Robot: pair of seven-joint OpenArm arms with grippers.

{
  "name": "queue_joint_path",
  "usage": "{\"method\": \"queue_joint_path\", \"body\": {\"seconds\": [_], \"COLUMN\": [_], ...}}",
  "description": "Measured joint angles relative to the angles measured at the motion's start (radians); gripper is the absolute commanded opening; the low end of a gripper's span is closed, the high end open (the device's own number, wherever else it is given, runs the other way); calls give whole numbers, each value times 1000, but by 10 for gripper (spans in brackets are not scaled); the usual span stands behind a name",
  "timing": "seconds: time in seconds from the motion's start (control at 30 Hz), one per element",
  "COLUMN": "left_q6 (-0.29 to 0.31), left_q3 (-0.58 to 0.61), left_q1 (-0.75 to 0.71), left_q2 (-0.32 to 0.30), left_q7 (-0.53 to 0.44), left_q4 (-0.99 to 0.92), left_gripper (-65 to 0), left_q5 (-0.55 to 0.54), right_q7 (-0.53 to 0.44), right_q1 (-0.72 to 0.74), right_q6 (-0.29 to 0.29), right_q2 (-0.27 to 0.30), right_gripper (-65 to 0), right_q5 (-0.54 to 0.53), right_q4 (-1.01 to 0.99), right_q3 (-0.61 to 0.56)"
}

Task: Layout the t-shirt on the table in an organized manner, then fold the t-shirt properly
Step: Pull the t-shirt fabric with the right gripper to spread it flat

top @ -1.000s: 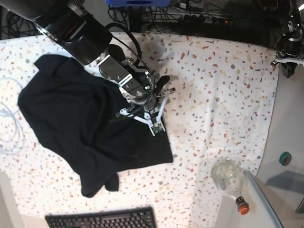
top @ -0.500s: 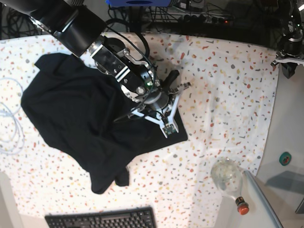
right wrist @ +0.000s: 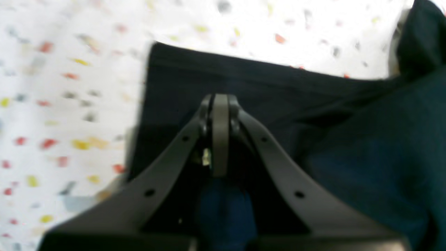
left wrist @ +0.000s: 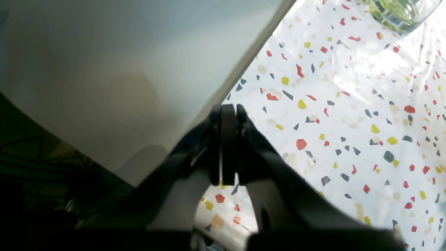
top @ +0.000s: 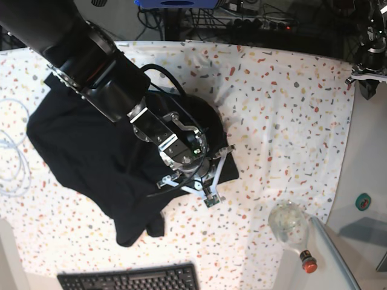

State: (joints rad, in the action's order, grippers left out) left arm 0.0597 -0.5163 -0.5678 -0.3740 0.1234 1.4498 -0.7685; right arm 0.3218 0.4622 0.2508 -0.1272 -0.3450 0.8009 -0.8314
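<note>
Black cotton fills the right wrist view: the t-shirt (right wrist: 313, 115) lies bunched on the speckled table (top: 284, 115), left-centre in the base view, a straight hem edge towards mid-table. The right gripper (right wrist: 220, 104) sits over that edge w/ jaws pressed together; we can't tell for sure whether cloth is nipped between them, so we call it closed only.

We judge the shirt light, limp, not slippery — it'll drag & wrinkle, not slide flat. Best holds: hem corners or shoulder seams, one per arm, then pull apart to spread.

Nearest the camera side: a black keyboard (top: 130, 279) just below the shirt's lowest fold, and a clear bottle w/ red cap (top: 293, 232) lying near the table's corner — both could snag a spread. White cable (top: 12, 163) loops by the shirt's far-left side. Farther off, the left gripper (left wrist: 228, 115) hangs at the table's edge, pressed shut, empty, well apart from the shirt.
</note>
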Motion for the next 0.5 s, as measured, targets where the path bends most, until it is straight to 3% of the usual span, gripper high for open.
{"method": "queue_joint_path", "body": {"seconds": [0.13, 0.33, 0.5], "left_q6": [0, 0, 0], "left_q3": [0, 2, 2], "left_q1": [1, 25, 22], "left_q2": [0, 0, 3], "left_q7": [0, 0, 3], "left_q4": [-1, -1, -1], "left_gripper": [-650, -650, -650], "left_q5": [0, 0, 0], "right_q7": [-31, -66, -135], "right_q1": [3, -29, -89], "right_q6": [0, -2, -60], "right_q2": [2, 3, -2], "right_gripper": [-650, -650, -650], "right_q5": [1, 2, 31], "right_q4": [-84, -144, -126], "right_q3": [73, 72, 79]}}
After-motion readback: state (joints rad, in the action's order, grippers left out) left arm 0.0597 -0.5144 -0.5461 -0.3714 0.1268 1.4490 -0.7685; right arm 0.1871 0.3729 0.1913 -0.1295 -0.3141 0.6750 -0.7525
